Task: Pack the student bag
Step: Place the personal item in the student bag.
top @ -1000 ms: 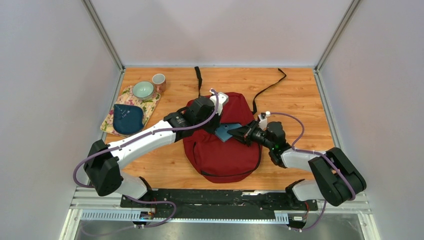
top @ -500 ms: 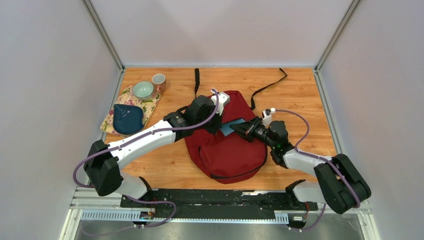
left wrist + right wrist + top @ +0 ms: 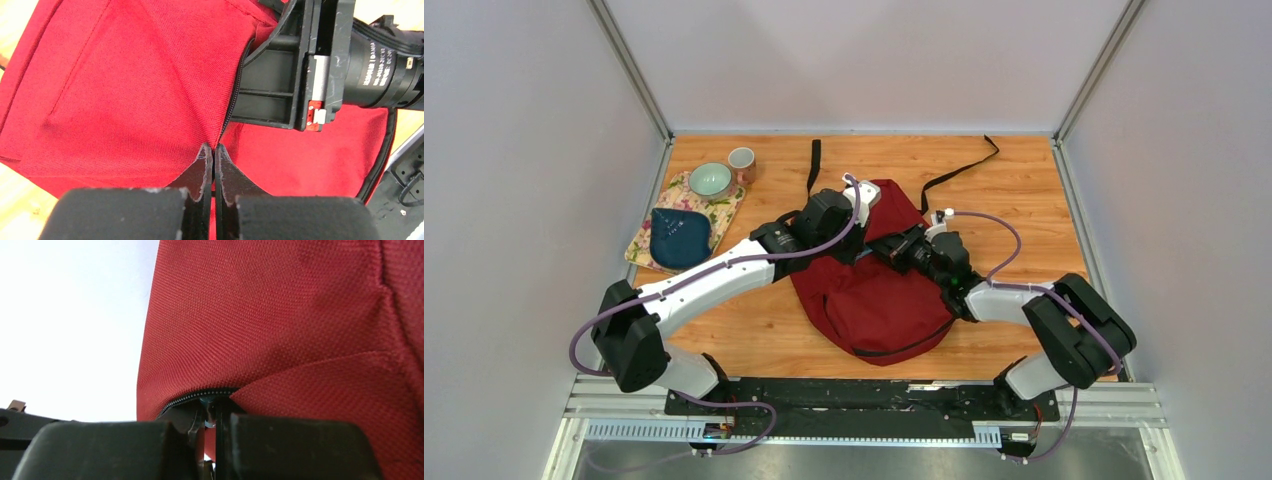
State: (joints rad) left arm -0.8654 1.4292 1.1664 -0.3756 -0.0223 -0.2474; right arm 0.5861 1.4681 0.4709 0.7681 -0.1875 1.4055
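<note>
Quick take: the student bag point(image 3: 869, 300) is lying flat mid-counter point(image 3: 1024, 180), with its straps trailing toward the far wall. Your left jaws are clamped on the red fabric right at the zipper point(image 3: 231, 107) edge, lifting that lip. Your right jaws are poking into the gap under it. They look pressed almost together, with something small and bluish between the tips in the right wrist view, but I honestly can't tell what it is.

Reads to me like you're mid-insert. A few tips:

- Hold the left pinch high and steady so the mouth is a tent rather than a slit.
- Don't tug sideways, or the whole bag may slide on the wood.
- Drive the right arm in along the opening, not down into the cloth, and get properly deep before letting go.
- Mind the zipper teeth. The right tips sit right against them and could snag.
</note>
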